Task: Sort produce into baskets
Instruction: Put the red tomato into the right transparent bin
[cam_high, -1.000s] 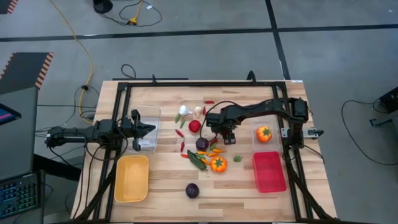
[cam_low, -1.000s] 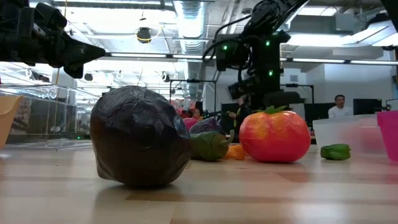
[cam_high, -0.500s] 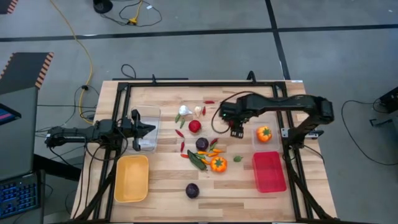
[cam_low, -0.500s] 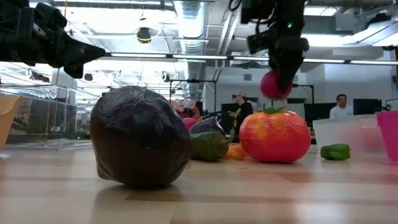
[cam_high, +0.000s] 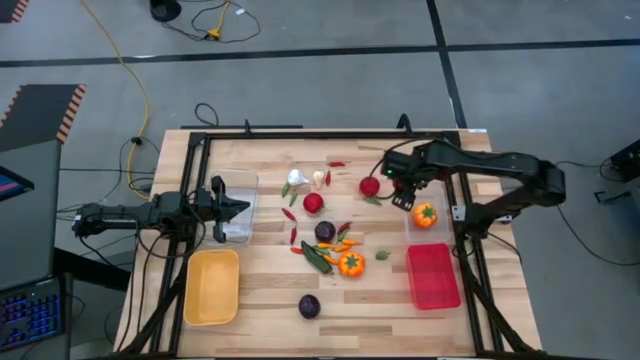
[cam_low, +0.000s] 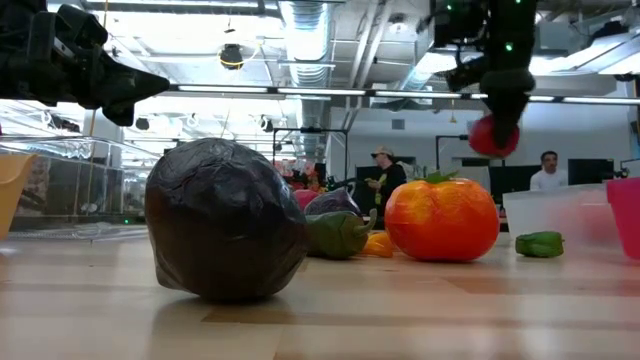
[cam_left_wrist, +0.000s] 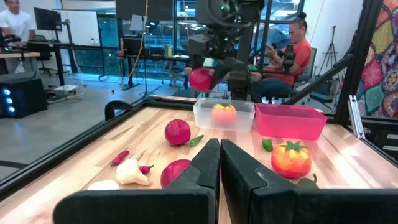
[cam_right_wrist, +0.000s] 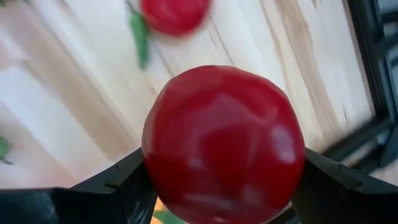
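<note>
One red tomato (cam_right_wrist: 224, 144) (airborne) in right gripper (cam_high: 400, 193), beside clear bin (cam_high: 443, 229).

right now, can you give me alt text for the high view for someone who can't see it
Seen from above, the right gripper holds a red tomato over the wooden table, beside the clear bin with an orange pepper inside. More produce lies mid-table; the shut left gripper waits over another clear bin, with a yellow bin and red bin nearer the front.

red tomato (cam_right_wrist: 224, 144), yellow bin (cam_high: 211, 287), red bin (cam_high: 433, 275)
</note>
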